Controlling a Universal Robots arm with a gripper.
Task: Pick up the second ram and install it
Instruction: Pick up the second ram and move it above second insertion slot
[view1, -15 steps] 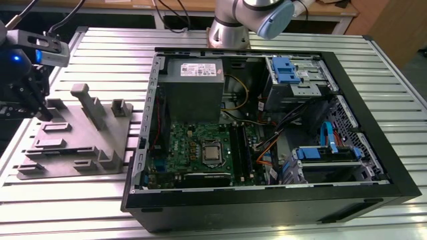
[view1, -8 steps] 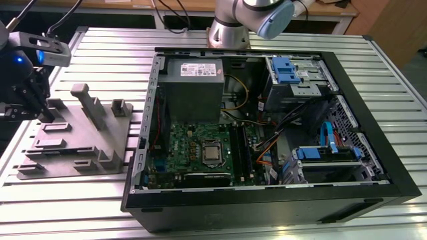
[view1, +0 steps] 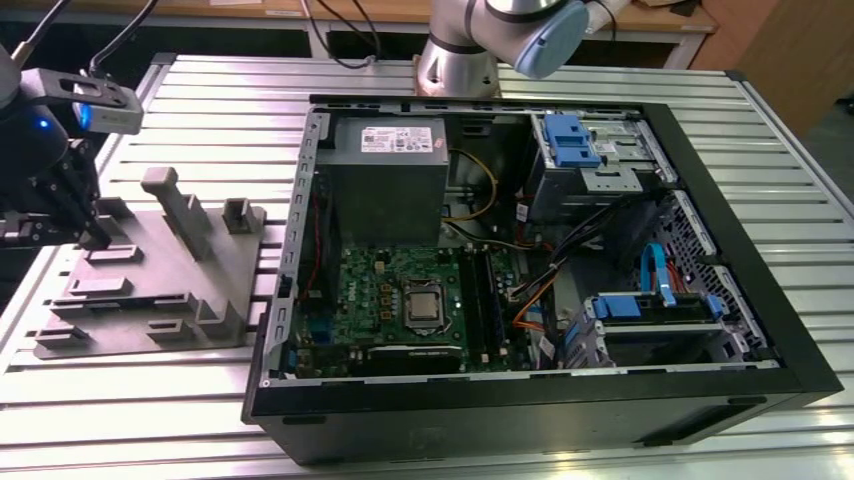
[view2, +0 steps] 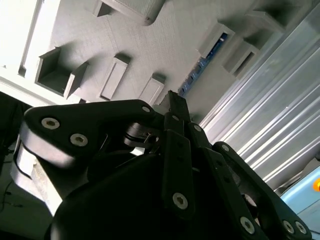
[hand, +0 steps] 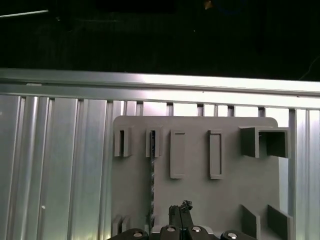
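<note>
The second ram (hand: 151, 175) is a thin dark stick standing on edge in a slot of the grey fixture block (hand: 200, 195). In the second wrist view it shows as a dark-blue strip (view2: 196, 70) between two grey holders. My gripper (hand: 180, 210) hovers above the block, a short way to the side of the stick and not touching it. Its black fingers (view2: 172, 107) look pressed together with nothing between them. In the exterior view, the gripper (view1: 94, 238) hangs over the block (view1: 147, 290) at the exterior view's left.
An open computer case (view1: 534, 390) lies on the ribbed metal table (view1: 134, 420) at the exterior view's right of the block. Inside are a green motherboard (view1: 387, 290), a grey power-supply box (view1: 387, 150), cables and blue drive cages. A tall grey post (view1: 171, 205) rises from the block.
</note>
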